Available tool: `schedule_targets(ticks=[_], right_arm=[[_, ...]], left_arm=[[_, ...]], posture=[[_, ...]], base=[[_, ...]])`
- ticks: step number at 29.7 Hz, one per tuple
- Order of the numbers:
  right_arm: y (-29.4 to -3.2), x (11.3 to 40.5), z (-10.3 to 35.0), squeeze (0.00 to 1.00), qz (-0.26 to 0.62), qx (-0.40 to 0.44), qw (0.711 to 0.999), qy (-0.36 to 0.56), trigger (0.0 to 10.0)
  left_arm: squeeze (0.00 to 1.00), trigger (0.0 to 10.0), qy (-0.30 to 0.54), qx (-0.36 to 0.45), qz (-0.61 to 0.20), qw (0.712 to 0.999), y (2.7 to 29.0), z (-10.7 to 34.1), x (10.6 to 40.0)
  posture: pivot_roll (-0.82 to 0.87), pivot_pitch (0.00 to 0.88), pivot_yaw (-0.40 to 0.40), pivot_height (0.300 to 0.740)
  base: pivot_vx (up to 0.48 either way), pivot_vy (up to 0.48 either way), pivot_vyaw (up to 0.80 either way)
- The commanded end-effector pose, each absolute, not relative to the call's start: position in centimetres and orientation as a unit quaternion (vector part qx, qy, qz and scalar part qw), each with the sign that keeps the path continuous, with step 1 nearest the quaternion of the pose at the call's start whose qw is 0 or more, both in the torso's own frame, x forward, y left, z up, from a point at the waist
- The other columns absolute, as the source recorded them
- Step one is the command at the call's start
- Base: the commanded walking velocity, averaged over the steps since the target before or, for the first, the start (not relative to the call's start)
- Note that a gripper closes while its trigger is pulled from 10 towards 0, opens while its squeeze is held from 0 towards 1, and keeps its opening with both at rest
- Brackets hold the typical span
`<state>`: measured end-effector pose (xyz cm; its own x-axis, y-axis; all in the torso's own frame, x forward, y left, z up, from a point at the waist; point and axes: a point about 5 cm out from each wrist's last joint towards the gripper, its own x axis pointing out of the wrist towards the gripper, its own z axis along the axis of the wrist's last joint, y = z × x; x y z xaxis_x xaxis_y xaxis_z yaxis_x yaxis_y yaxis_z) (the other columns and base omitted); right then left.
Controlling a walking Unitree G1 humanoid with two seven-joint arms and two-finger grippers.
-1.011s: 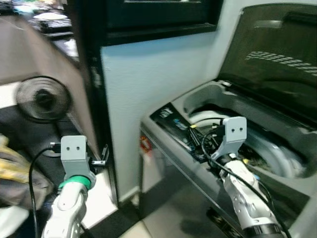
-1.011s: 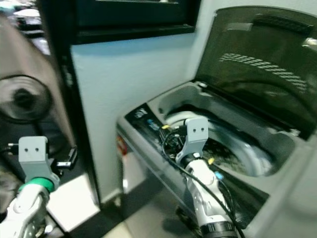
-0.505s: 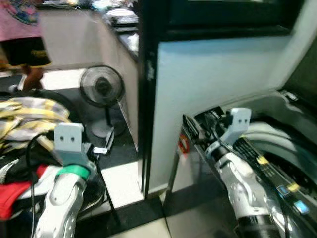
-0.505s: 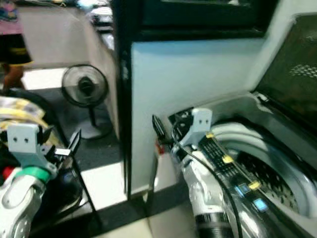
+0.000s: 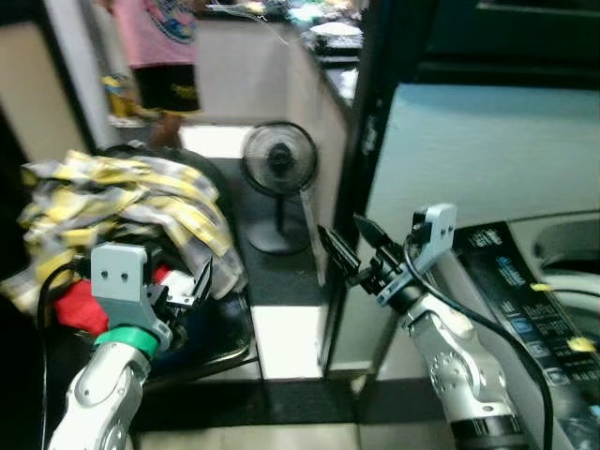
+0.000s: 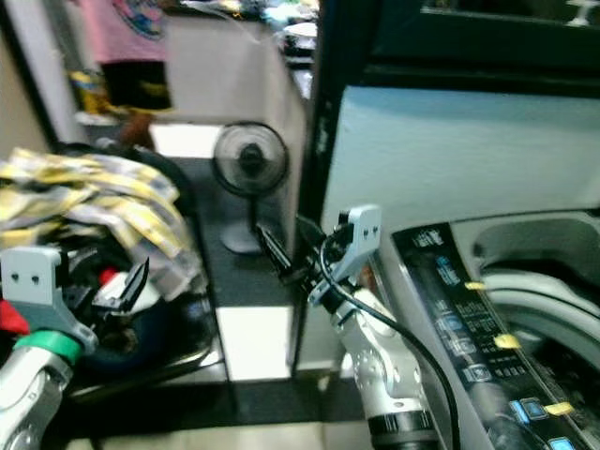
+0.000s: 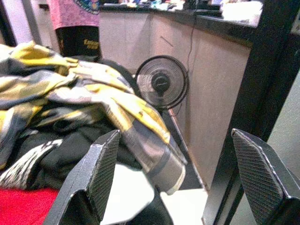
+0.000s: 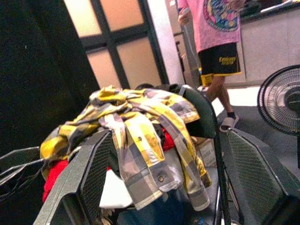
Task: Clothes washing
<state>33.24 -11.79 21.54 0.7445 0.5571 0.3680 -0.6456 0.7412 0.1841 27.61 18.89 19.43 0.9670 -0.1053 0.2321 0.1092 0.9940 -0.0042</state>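
Evidently early: clothes (image 5: 131,202) pile far left, washer (image 5: 539,300) right, left gripper (image 5: 192,291) and right gripper (image 5: 345,246) both spread, empty.

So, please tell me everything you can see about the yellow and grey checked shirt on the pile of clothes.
The yellow and grey checked shirt looks like soft woven cloth, crumpled and unfolded. It lies on top of the clothes pile, draped over dark and red garments, with one part hanging down the side; a small button shows near its lower edge. It rests against a dark curved rim behind it. Neither gripper touches it. The standing fan is on the floor beside the pile.
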Motion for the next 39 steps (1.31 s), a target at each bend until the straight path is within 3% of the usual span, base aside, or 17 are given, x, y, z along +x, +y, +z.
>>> schedule_targets(ticks=[1,17,22,29,39], right_arm=[[-11.4,33.3,21.5,0.0,0.336,0.158,0.918,-0.141,10.0],[-10.9,32.8,20.9,0.0,0.381,0.159,0.903,-0.122,10.0],[-10.8,32.8,20.6,0.0,0.378,0.146,0.906,-0.119,10.0],[-10.8,32.7,20.2,0.0,0.361,0.127,0.917,-0.113,10.0],[-10.6,33.2,20.5,0.0,0.323,0.091,0.936,-0.104,10.0]], left_arm=[[0.0,10.0,-0.099,0.009,-0.044,0.994,19.1,18.5,27.5],[0.0,10.0,-0.113,-0.003,-0.031,0.993,19.2,18.8,27.0],[0.0,10.0,-0.12,-0.011,-0.047,0.992,18.5,19.0,27.0],[0.0,10.0,-0.133,-0.021,-0.068,0.989,17.2,19.2,27.1],[0.0,10.0,-0.119,-0.05,-0.068,0.989,17.2,18.5,27.7]], posture=[[0.09,0.0,-0.008,0.74],[0.11,0.0,-0.028,0.74],[0.1,0.0,-0.021,0.74],[0.09,0.0,-0.042,0.74],[0.08,0.0,-0.051,0.74]], base=[[0.0,0.0,0.8],[0.0,0.0,0.8],[0.0,0.0,0.0],[0.0,0.48,0.0],[0.0,0.133,0.0]])
